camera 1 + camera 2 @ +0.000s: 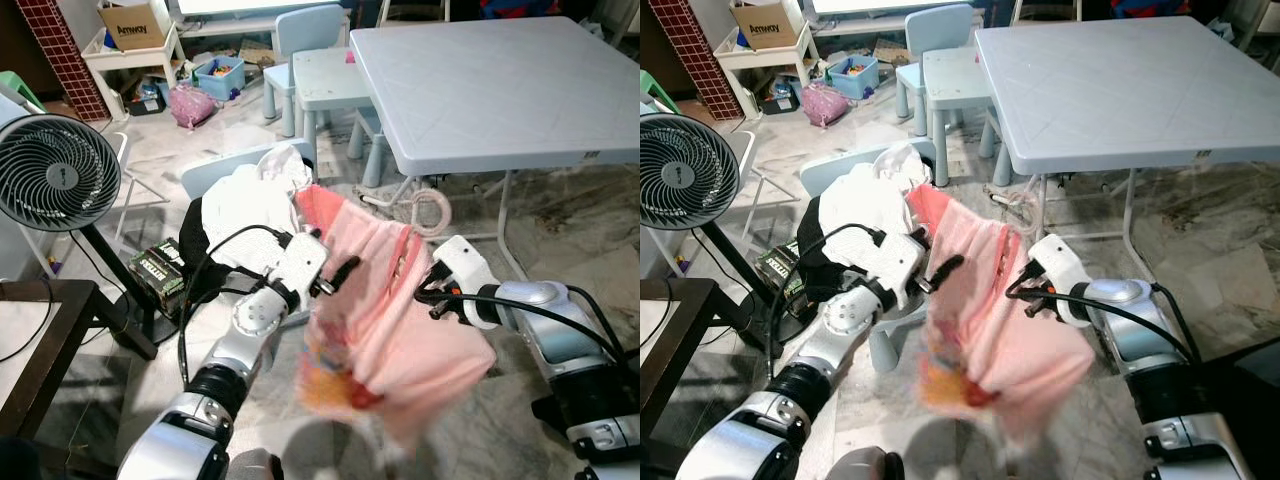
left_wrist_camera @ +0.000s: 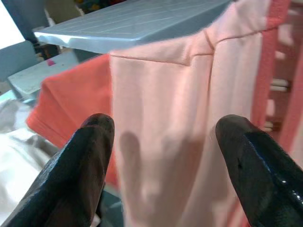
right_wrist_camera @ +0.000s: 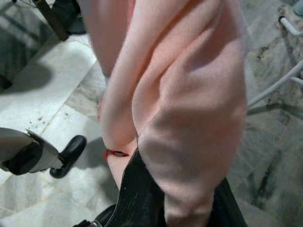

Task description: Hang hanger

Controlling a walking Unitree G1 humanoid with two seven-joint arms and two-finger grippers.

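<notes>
A pink garment [image 1: 385, 320] hangs in the air in front of me, draped over a hanger whose pale pink hook [image 1: 432, 212] curls up above its top edge. My right gripper [image 1: 428, 290] grips the garment's upper right part, and in the right wrist view the cloth [image 3: 189, 94] covers most of its black fingers [image 3: 137, 198]. My left gripper [image 1: 338, 277] is at the garment's upper left edge. Its two fingers [image 2: 90, 156] stand wide apart in the left wrist view, with the pink cloth [image 2: 165, 118] just beyond them and nothing gripped.
A light blue table [image 1: 500, 90] stands at the back right, with small blue chairs [image 1: 310, 60] to the left of it. White clothes [image 1: 245, 205] are piled on a chair behind the garment. A fan [image 1: 55, 172] and a dark table [image 1: 40, 340] are on the left. Marble floor lies below.
</notes>
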